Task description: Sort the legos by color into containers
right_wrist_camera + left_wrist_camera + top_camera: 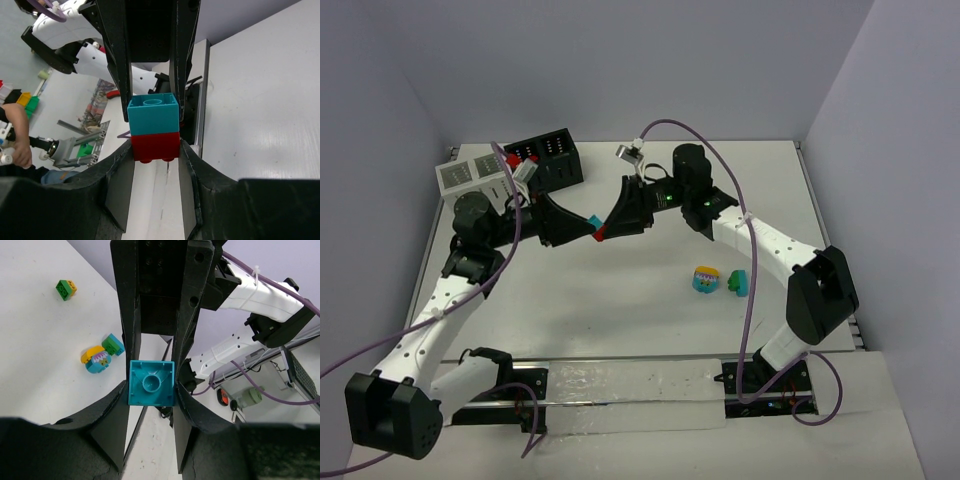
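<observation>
Meeting just toward 11 o'clock of the middle of the table (620, 320), the two grippers share one stack held in the air. The left gripper (151, 390) is clamped on the teal brick (151, 382). The right gripper (155, 150) is clamped on the red brick (155, 146). Both sets of jaws are narrowed to brick width and hold nothing else, and the two bricks are locked together.

This looks like a pull-apart, so that each colour can go to its own box. If the arms pull off the stack's axis, a brick could twist between the pads and pop free, dropping to the table or skittering off it. If the joint outlasts one grip, that gripper would slide off and the pair would stay joined in the other. A sudden release could also jerk the right arm (760, 250) back toward the loose pieces at 4 o'clock.

The right wrist view shows the stack side-on, teal on red with the seam plain. The left wrist view shows only teal's hollow underside, with red hidden behind it. That view also catches a green-and-yellow brick (65, 289), which the top view does not show. The rounded piece (705, 280) and green piece (735, 283) appear in both. Only the top view shows the black box (548, 155) and white box (470, 175), at 10 to 11 o'clock and close behind the left gripper as seen from above.
</observation>
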You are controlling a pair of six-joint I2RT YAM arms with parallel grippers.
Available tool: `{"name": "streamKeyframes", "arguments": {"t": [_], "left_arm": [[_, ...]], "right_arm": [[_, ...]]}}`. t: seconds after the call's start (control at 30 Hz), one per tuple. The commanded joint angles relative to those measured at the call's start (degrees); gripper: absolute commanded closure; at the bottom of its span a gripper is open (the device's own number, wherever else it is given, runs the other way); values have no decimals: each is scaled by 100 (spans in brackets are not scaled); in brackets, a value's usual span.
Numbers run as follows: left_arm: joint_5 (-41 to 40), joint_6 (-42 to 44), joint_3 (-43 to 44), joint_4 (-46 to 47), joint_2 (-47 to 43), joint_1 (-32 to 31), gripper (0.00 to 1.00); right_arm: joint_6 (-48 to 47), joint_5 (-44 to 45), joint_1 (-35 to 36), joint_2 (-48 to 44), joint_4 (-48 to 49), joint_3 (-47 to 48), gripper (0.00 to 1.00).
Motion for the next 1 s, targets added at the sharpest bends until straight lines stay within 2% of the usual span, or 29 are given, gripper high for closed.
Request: {"name": "streamKeyframes", "arguments": {"t": [0.0, 0.03, 0.13, 0.23, 0.27, 0.3, 0.37, 0.4, 0.5, 0.67, 0.97], "left_arm": [[-9, 430, 372, -303, -31, 718, 100], [80, 394, 447, -219, 2, 796, 100], [316, 433, 959, -79, 305, 1746, 100], [396, 893, 1697, -352, 821, 2835, 100], [345, 1027, 1835, -427, 958, 3017, 100], [66, 1537, 2120, -929, 1150, 3148, 100], [-868, 3027, 2776, -2291, 1458, 3214, 100], [-1015, 3470, 2912, -2477, 1488, 3214, 100], [-2398, 4459, 3247, -2777, 1888, 3231, 100], [-3572, 5036, 4111, -3473, 2950, 3310, 100], [-4187, 5234, 4869, -4117, 4178, 3346, 100]], "right_arm": [[-545, 33, 47, -139, -386, 207, 100], [-641, 46, 47, -156, -428, 192, 100], [-1099, 142, 49, -161, -887, 153, 100], [-1619, 420, 47, -92, -1620, 228, 100], [-1812, 511, 55, -51, -1795, 278, 100], [-1943, 674, 50, -28, -1968, 337, 100], [-2100, 921, 47, 2, -2301, 418, 100], [-2183, 1101, 47, 21, -2393, 478, 100], [-2383, 1723, 47, 82, -2716, 686, 100], [-2603, 2081, 38, 218, -3073, 970, 100], [-2705, 2138, 4, 251, -3136, 854, 100]]}}
